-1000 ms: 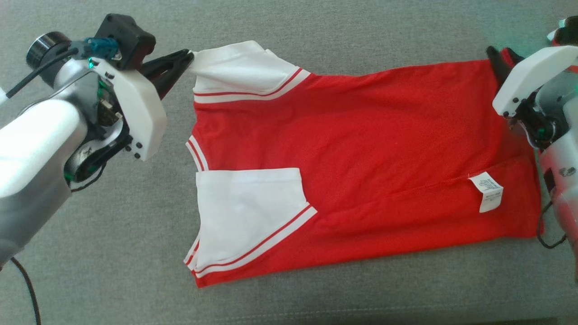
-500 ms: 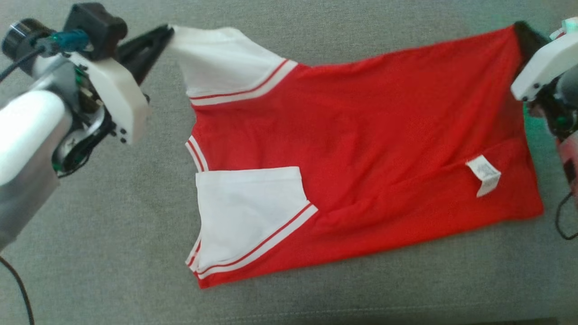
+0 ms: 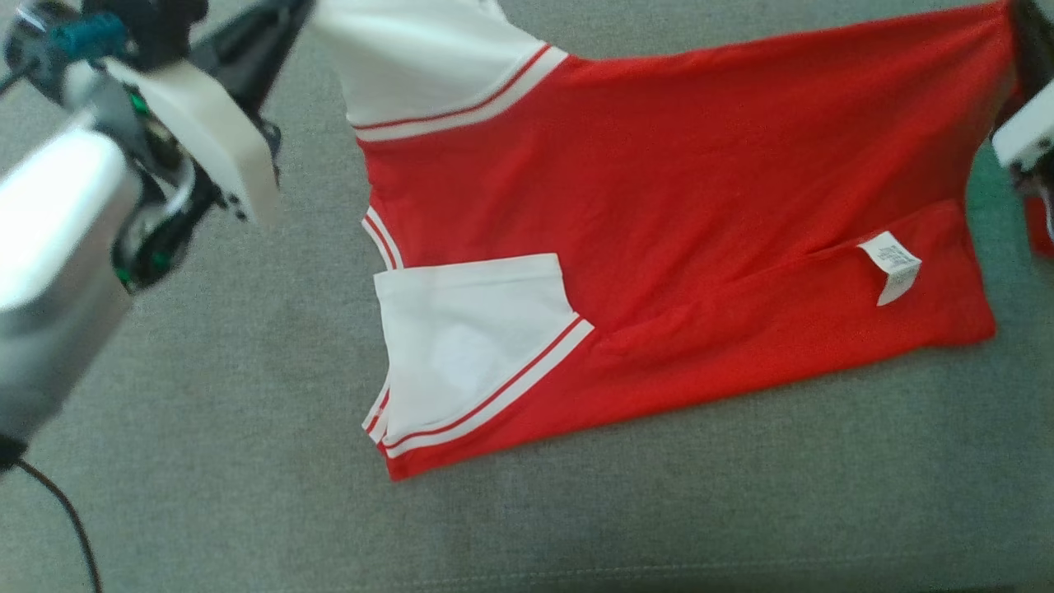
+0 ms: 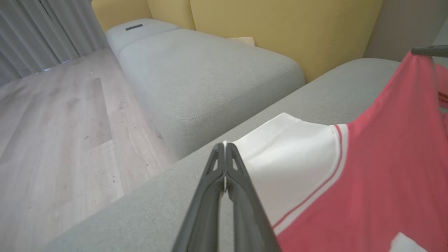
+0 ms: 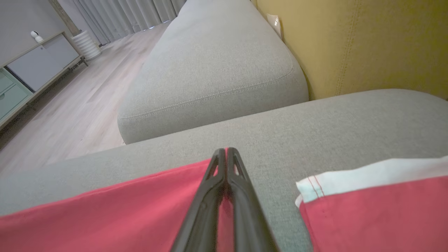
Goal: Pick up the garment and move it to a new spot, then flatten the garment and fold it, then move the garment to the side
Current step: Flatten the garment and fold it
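Observation:
The garment (image 3: 659, 189) is a red shirt with white sleeves, spread across a grey sofa cushion (image 3: 247, 494) with a white care label (image 3: 892, 268) near its hem. My left gripper (image 3: 298, 11) is at the top left, shut on the tip of the far white sleeve (image 4: 287, 161). In the left wrist view the left gripper (image 4: 224, 144) pinches that sleeve's edge. My right gripper (image 3: 1025, 21) is at the top right, shut on the red hem corner. The right wrist view has the right gripper (image 5: 226, 150) closed on red cloth (image 5: 105, 217). The far edge hangs raised between both grippers.
A yellow backrest (image 5: 367, 45) rises behind the cushion. A second grey cushion (image 4: 210, 73) lies beyond a gap, with wooden floor (image 4: 52, 122) to its side. A grey cabinet (image 5: 42, 59) and curtains (image 5: 133, 12) stand farther off. A black cable (image 3: 58, 519) hangs at the lower left.
The right gripper has shut on the hem corner. Both grippers have moved up the view, lifting the garment's far edge. The near edge has slid a little after them.

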